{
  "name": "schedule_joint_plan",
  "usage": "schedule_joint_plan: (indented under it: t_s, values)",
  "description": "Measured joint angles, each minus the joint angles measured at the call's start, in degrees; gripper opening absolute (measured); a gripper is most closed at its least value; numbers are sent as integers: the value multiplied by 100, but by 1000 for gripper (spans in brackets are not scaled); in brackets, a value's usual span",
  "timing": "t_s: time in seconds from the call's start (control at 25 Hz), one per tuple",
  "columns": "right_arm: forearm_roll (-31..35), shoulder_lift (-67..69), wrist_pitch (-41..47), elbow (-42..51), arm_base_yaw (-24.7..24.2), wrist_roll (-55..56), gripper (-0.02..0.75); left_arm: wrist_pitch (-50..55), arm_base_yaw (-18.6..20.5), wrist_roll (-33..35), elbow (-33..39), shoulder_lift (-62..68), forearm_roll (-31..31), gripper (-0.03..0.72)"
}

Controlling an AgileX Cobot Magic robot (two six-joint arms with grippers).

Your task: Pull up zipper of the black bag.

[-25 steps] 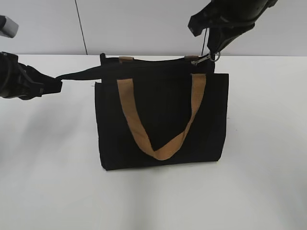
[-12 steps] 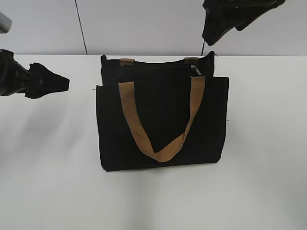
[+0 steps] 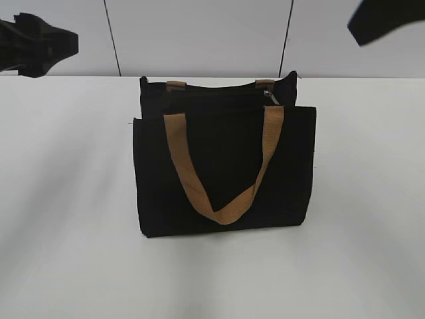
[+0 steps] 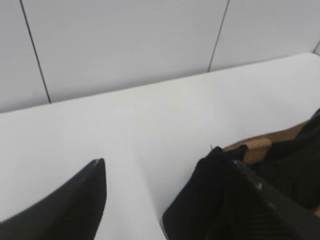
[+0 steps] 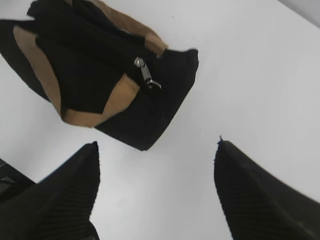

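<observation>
The black bag (image 3: 222,166) stands upright mid-table with its tan handle hanging down the front. The zipper (image 3: 219,93) runs along its top edge, and the silvery pull (image 3: 269,96) lies at the right end. My left gripper (image 3: 63,43) is raised at the far left, well clear of the bag. In the left wrist view it (image 4: 165,167) is open and empty, with the bag's corner (image 4: 295,165) behind its right finger. My right gripper (image 3: 364,28) is high at the upper right. In the right wrist view it (image 5: 156,145) is open and empty above the table, with the bag (image 5: 85,75) and pull (image 5: 146,74) beyond it.
The white table (image 3: 73,232) stretches all around the bag. A pale panelled wall (image 3: 199,33) with dark seams stands behind the table's far edge.
The left gripper let go of the black tab at the bag's left end and rose up and left. The right gripper let go of the zipper pull and drew away up and right.
</observation>
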Motion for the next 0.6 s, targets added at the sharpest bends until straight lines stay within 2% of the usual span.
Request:
schedule_joint_plan:
  t_s: [0.16, 0.32, 0.44, 0.6]
  values:
    - [-5, -906, -312, 1273, 0, -4, 543, 1086, -203, 410, 298, 180, -45, 527]
    - [-5, -1548, -477, 2099, 0, -4, 543, 1544, -209, 1057, 618, 531, -143, 527]
    - [-5, -1783, -470, 2418, 0, 2, 543, 1903, -220, 2372, 635, 695, -1169, 527]
    - [-5, -1864, -462, 2544, 0, 31, 543, 2884, -214, 4338, 621, 835, -3100, 527]
